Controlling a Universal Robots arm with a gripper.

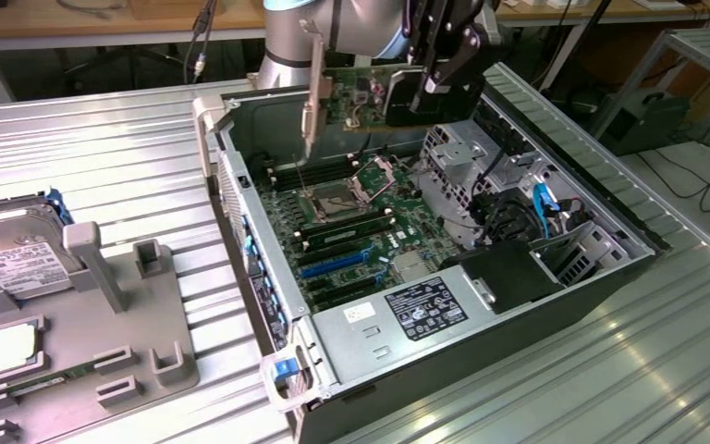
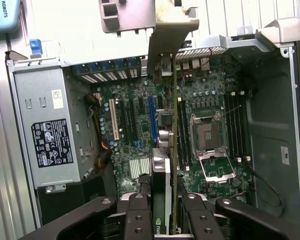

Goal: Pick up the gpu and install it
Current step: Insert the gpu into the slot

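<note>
One gpu point(image 1: 373, 92) is held on edge in the upper middle of the exterior view, with the jaws closed on it from above. Its green circuit-board face is turned toward the camera, and its silvery end bracket point(image 1: 312, 92) hangs down at the exterior view's left of the card. The card is suspended above the open computer case point(image 1: 602, 194), apart from the motherboard point(image 1: 368, 231) lying on the case floor. In the wrist view the gpu point(image 2: 168, 185) is seen edge-on, pinched between the two black fingers point(image 2: 137, 215), and the bracket point(image 2: 165, 40) is carried at its far end. On the motherboard point(image 2: 135, 150) beneath it, a blue expansion slot point(image 2: 152, 117) is seen just beside the card's line, and the open CPU socket point(image 2: 207, 135) lies on the card's other side. A grey power supply point(image 1: 417, 310) with a black label is mounted at the near end of the case in the lower middle of the exterior view. At the left of that frame a grey fixture point(image 1: 121, 370) is set on the ribbed metal bench point(image 1: 121, 157), well apart from the case, and a hard drive point(image 1: 16, 254) with a white label and a processor chip point(image 1: 10, 347) are carried on it.
</note>
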